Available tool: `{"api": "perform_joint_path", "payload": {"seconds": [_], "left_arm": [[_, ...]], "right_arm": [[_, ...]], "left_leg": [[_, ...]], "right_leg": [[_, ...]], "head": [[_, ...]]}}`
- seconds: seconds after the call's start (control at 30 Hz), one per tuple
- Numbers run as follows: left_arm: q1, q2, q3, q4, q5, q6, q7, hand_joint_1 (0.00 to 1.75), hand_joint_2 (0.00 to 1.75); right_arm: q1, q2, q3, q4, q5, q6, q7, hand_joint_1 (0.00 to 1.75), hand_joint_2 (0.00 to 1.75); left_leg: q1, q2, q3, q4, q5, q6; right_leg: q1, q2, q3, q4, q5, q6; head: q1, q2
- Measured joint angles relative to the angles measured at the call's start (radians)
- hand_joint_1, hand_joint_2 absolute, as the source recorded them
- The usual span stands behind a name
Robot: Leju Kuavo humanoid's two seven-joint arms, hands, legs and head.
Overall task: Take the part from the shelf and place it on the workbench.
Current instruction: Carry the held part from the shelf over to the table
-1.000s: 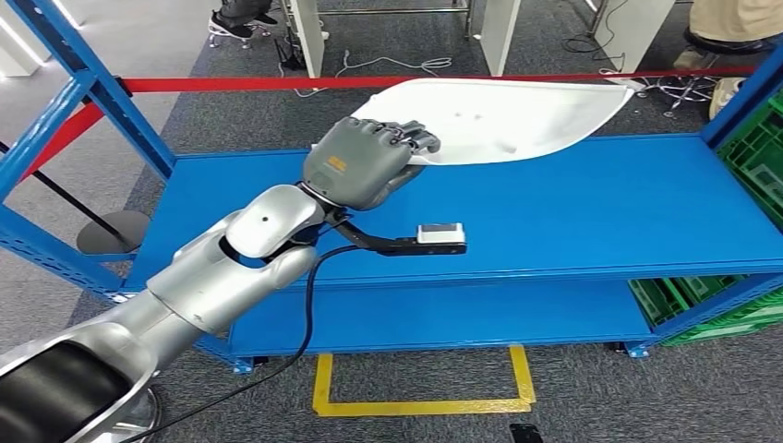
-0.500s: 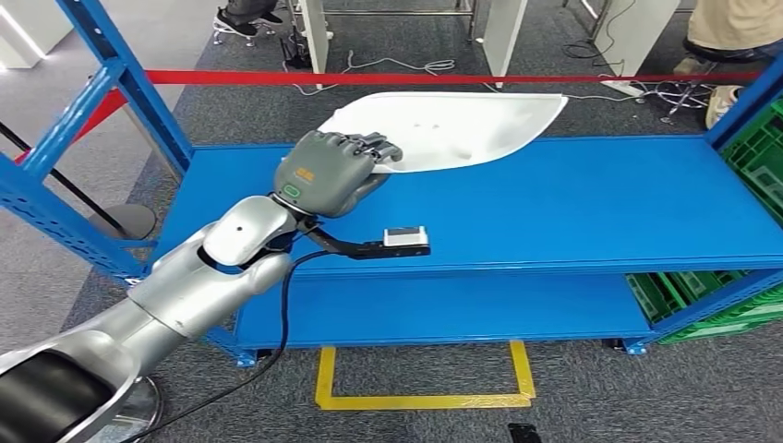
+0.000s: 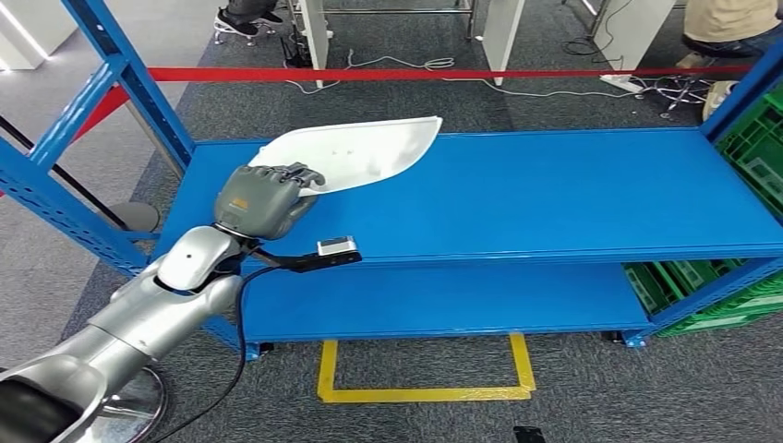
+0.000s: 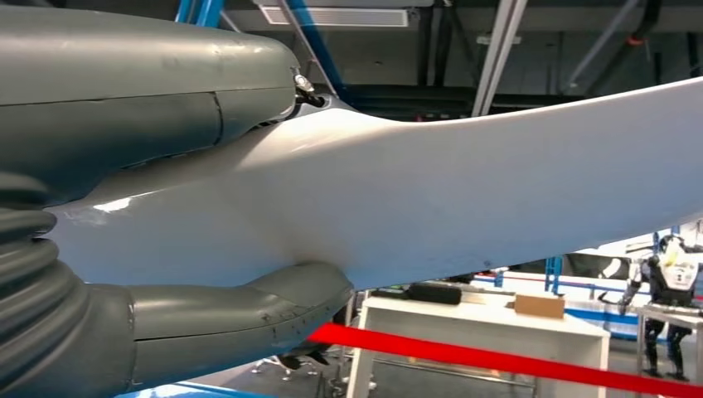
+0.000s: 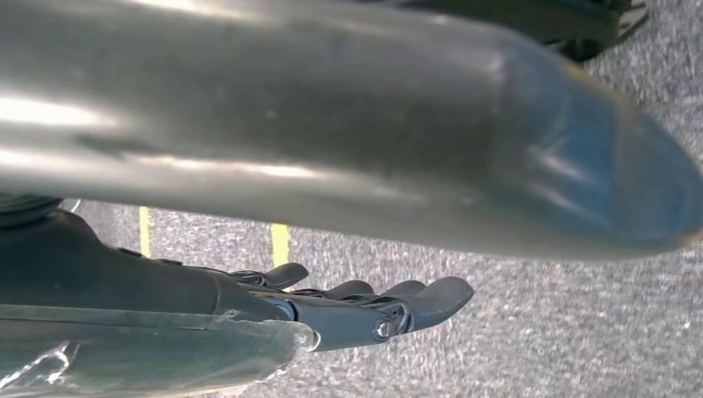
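We saw the left hand point(image 3: 261, 197) clenched on the near edge of the white part point(image 3: 360, 157), with its fingers point(image 3: 300, 173) over the top face and, in the left wrist view, its thumb point(image 4: 249, 311) pressed beneath the part point(image 4: 464, 207). The part sat over the left end of the blue shelf point(image 3: 554, 198). The right hand point(image 5: 365, 311) hung above grey carpet with fingers point(image 5: 431, 298) loosely extended, grasping nothing.
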Motion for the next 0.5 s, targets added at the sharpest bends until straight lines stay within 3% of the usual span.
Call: {"api": "perform_joint_path", "payload": {"seconds": [0.07, 0.17, 0.2, 0.23, 0.27, 0.37, 0.43, 0.5], "left_arm": [[0.009, 0.011, 0.014, 0.000, -0.002, -0.002, -0.001, 1.75, 1.75], [0.029, 0.025, 0.036, 0.000, -0.003, -0.003, -0.002, 1.75, 1.75], [0.039, 0.031, 0.041, 0.000, -0.003, -0.003, -0.002, 1.75, 1.75], [0.048, 0.036, 0.045, 0.000, -0.003, -0.003, -0.002, 1.75, 1.75], [0.055, 0.041, 0.048, 0.000, -0.003, -0.003, -0.002, 1.75, 1.75], [0.062, 0.049, 0.061, 0.000, -0.001, -0.002, -0.004, 1.75, 1.75], [0.067, 0.052, 0.066, -0.001, -0.001, -0.002, -0.006, 1.75, 1.75], [0.076, 0.054, 0.069, -0.001, -0.001, -0.003, -0.008, 1.75, 1.75]], "right_arm": [[-0.001, 0.000, 0.000, 0.000, -0.001, 0.000, 0.000, 0.00, 0.00], [-0.002, 0.000, -0.001, 0.000, -0.002, 0.000, 0.002, 0.00, 0.00], [-0.001, 0.000, -0.001, 0.000, -0.003, 0.000, 0.003, 0.00, 0.00], [0.000, 0.000, -0.002, 0.000, -0.003, 0.000, 0.005, 0.00, 0.00], [0.000, 0.000, -0.002, 0.000, -0.003, 0.000, 0.007, 0.00, 0.00], [0.000, 0.000, -0.002, 0.000, -0.002, 0.000, 0.008, 0.00, 0.00], [-0.001, -0.001, -0.002, -0.001, -0.002, 0.000, 0.008, 0.00, 0.00], [0.001, -0.001, -0.002, -0.001, -0.002, 0.000, 0.009, 0.00, 0.00]], "left_leg": [[0.002, 0.000, -0.016, 0.036, -0.035, -0.013], [0.011, 0.001, -0.085, 0.212, -0.139, -0.032], [0.014, 0.001, -0.099, 0.254, -0.154, -0.036], [0.017, 0.001, -0.096, 0.261, -0.150, -0.039], [0.020, 0.001, -0.073, 0.229, -0.129, -0.041], [0.025, 0.002, 0.035, 0.044, -0.061, -0.044], [0.022, 0.000, 0.056, -0.004, -0.056, -0.032], [0.020, -0.001, 0.050, -0.007, -0.049, -0.013]], "right_leg": [[-0.006, -0.002, -0.003, -0.008, 0.012, -0.010], [-0.012, -0.003, -0.017, -0.010, 0.024, -0.013], [-0.013, -0.003, -0.023, -0.010, 0.028, -0.011], [-0.015, -0.003, -0.028, -0.010, 0.031, -0.009], [-0.017, -0.002, -0.033, -0.009, 0.035, -0.006], [-0.019, -0.002, -0.043, -0.007, 0.044, 0.010], [-0.016, -0.004, -0.050, -0.008, 0.052, 0.024], [-0.018, -0.005, -0.052, -0.014, 0.060, 0.037]], "head": [[-0.004, 0.000], [-0.008, 0.000], [-0.008, 0.000], [-0.008, 0.000], [-0.008, 0.000], [-0.009, 0.000], [-0.011, 0.000], [-0.011, 0.000]]}}
